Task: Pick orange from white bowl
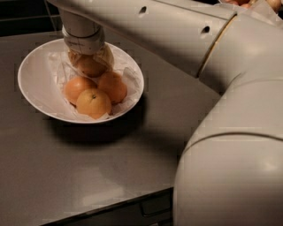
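Note:
The white bowl (33,70), lined with crinkled white paper, stands on the dark table at the left. Three brighter oranges lie in it: one at the left (76,88), one at the front (93,103) and one at the right (113,85). Behind them sits the paler, duller orange (90,66). My gripper (89,62) reaches down at a slant into the back of the bowl. Its fingers (106,56) stand on both sides of the pale orange and press against it. The top of that orange is hidden by the wrist.
My large white arm (230,132) fills the right side and crosses the top of the view. The grey table (66,172) has its front edge near the bottom. The rim of another bowl with red fruit (247,3) shows at the top right.

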`<action>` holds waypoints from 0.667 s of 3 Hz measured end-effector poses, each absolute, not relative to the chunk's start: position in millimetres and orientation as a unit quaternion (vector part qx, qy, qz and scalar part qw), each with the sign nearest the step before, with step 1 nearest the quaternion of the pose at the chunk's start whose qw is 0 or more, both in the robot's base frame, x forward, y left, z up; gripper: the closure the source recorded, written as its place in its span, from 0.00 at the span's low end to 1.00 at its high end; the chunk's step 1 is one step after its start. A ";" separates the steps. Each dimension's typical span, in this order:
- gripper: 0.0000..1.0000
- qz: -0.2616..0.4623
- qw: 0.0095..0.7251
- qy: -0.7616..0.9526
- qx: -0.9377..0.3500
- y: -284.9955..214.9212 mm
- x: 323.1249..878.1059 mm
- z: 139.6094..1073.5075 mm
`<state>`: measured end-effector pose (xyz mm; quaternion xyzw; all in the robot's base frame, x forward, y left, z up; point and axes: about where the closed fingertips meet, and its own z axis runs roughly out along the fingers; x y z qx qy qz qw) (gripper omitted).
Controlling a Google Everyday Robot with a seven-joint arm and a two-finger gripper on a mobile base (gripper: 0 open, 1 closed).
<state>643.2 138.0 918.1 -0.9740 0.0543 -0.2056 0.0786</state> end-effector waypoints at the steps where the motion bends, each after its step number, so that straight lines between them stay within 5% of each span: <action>1: 1.00 -0.222 0.083 0.075 -0.969 131.1 640.4 932.9; 2: 1.00 -0.256 0.082 0.094 -0.959 122.9 631.7 962.6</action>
